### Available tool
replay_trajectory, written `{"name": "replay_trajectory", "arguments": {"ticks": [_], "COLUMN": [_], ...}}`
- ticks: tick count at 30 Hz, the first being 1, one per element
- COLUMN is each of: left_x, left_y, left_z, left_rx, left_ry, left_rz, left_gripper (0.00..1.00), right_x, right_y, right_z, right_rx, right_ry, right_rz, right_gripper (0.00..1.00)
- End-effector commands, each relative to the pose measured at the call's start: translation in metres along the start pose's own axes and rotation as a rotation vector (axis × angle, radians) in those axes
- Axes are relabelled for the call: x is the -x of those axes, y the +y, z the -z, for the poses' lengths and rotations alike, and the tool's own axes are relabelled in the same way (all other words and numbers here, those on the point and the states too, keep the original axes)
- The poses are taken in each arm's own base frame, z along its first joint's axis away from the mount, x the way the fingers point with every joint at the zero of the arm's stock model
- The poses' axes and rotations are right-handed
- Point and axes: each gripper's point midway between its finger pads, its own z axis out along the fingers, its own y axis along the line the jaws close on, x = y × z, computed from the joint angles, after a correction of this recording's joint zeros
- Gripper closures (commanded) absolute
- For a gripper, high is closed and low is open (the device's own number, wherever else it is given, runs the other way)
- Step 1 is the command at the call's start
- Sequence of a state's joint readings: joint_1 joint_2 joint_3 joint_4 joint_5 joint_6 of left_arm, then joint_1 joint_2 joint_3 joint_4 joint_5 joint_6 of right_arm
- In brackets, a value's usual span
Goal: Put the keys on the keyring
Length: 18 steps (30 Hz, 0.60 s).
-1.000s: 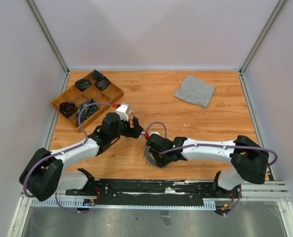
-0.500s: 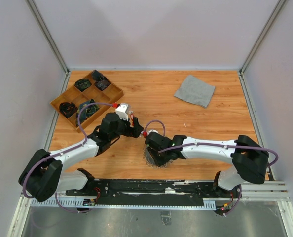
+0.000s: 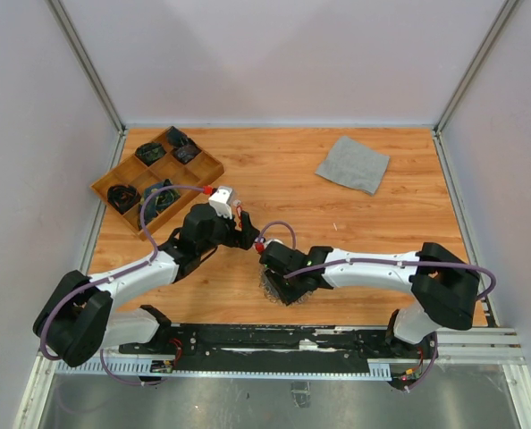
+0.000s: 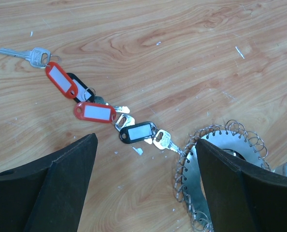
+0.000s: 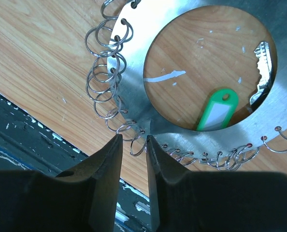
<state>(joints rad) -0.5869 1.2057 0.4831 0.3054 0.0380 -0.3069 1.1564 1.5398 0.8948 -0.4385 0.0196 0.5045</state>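
Observation:
In the left wrist view a string of keys (image 4: 97, 113) with red and black tags lies on the wood, ending at a silver key (image 4: 164, 140) that touches the keyring (image 4: 225, 145). My left gripper (image 4: 143, 193) is open and empty, low over the table, its right finger over the ring's rim. In the right wrist view the keyring (image 5: 134, 63) lies flat, and a green-tagged key (image 5: 217, 110) rests inside its hole. My right gripper (image 5: 134, 145) has its jaws narrowly apart around one small loop (image 5: 139, 144) on the rim, not clamped. In the top view the right gripper is over the ring (image 3: 270, 288).
A wooden compartment tray (image 3: 105, 185) with dark items stands at the back left. A grey cloth square (image 3: 352, 164) lies at the back right. The black rail (image 5: 18, 145) at the table's near edge runs just in front of the right gripper.
My right arm has shifted slightly to the left over the keyring. My left arm has barely moved.

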Motion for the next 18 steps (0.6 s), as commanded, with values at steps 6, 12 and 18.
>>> {"name": "replay_trajectory", "arguments": {"ticks": [6,12,18], "left_x": [0.007,0.008,0.009], "left_y": [-0.003,-0.003,-0.004], "left_z": [0.002,0.002,0.002], "left_rx": [-0.011,-0.011,-0.013], "left_ry": [-0.038,-0.041,-0.042], "left_rz": [-0.021,-0.021,-0.021], "left_gripper": [0.11,0.11,0.11], "right_x": [-0.006,-0.007,-0.011], "right_y": [0.005,0.001,-0.005], "right_z": [-0.003,-0.003,-0.002], "right_rx": [0.009,-0.011,-0.042], "right_ry": [0.036,0.042,0.053], "right_rz": [0.016,0.014,0.013], "right_gripper": [0.74,0.79,0.84]}}
